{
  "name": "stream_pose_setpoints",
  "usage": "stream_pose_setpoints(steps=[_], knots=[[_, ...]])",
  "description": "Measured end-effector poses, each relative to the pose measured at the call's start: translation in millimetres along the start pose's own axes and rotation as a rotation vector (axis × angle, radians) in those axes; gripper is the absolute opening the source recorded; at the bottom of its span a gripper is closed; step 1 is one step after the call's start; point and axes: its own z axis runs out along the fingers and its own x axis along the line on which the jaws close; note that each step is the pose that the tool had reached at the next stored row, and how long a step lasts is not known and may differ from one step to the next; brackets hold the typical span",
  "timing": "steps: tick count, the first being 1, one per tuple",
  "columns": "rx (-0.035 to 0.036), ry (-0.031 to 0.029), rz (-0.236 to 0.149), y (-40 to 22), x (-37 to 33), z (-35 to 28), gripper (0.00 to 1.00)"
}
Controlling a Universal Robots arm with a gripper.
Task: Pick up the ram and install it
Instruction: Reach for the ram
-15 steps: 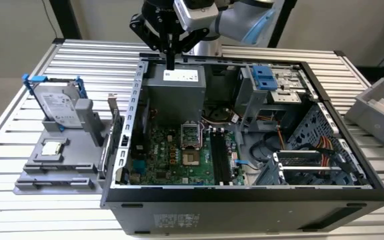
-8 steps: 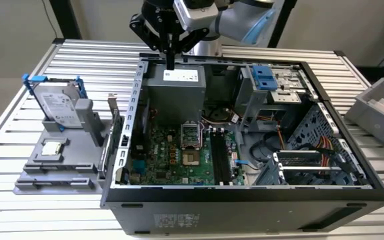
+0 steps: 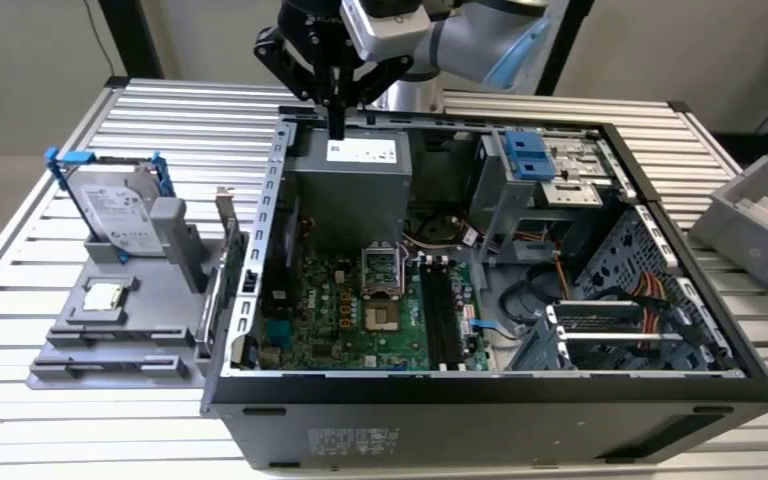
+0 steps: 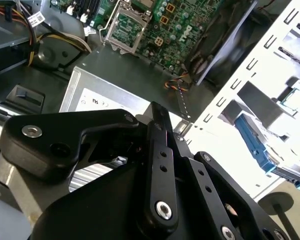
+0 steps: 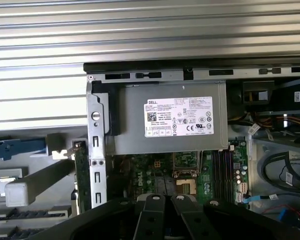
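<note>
The ram (image 3: 228, 285) is in the long low slotted holders at the front of the grey fixture, on the exterior view's left; in the first wrist view the ram (image 5: 81, 175) shows in the dark slotted holders at the lower left. My gripper (image 3: 337, 128) hangs shut with nothing in it over the back edge of the open computer case (image 3: 491, 385), above the power supply (image 3: 357, 175), well apart from the ram. The black fingers (image 5: 155, 207) lie close together, and the fingers (image 4: 160, 150) do so in the second wrist view too. Black memory slots (image 3: 440, 315) run along the motherboard.
A silver hard drive (image 3: 115, 210) with blue brackets and a small square chip (image 3: 104, 296) rest on the grey fixture (image 3: 77, 360). Cables and a drive cage (image 3: 544, 165) crowd the case on the exterior view's right. A grey bin (image 3: 758, 225) stands at the table's edge.
</note>
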Motion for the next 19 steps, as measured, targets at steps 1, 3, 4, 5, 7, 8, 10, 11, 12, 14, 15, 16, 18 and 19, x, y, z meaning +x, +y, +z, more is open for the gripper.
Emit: stream_pose_setpoints(steps=[1, 3, 4, 5, 7, 8, 10, 11, 12, 14, 15, 16, 18, 19], knots=[[0.0000, -0.0001, 0.000, -0.1, 1.4, 0.0, 0.00], [0.0000, -0.0001, 0.000, -0.2, 4.3, -0.1, 0.00], [-0.0001, -0.0002, 0.000, -0.4, 5.7, 0.0, 0.00], [-0.0001, -0.0001, 0.000, -0.4, 6.7, -0.1, 0.00], [0.0000, 0.0000, 0.000, -0.6, 8.8, -0.2, 0.00], [-0.0001, -0.0001, 0.000, -0.7, 10.0, -0.2, 0.00], [0.0000, -0.0001, 0.000, -0.8, 12.5, -0.2, 0.00], [-0.0002, -0.0002, 0.000, -0.9, 13.9, -0.2, 0.00], [-0.0001, -0.0001, 0.000, -1.0, 15.1, -0.3, 0.00], [-0.0001, -0.0002, 0.000, -1.2, 17.7, -0.3, 0.00], [0.0000, -0.0001, 0.000, -1.3, 19.1, -0.4, 0.00], [-0.0001, -0.0001, 0.000, -1.4, 20.3, -0.4, 0.00], [0.0000, 0.0000, 0.000, -1.6, 23.0, -0.5, 0.00], [-0.0001, -0.0001, 0.000, -1.7, 24.3, -0.5, 0.00]])
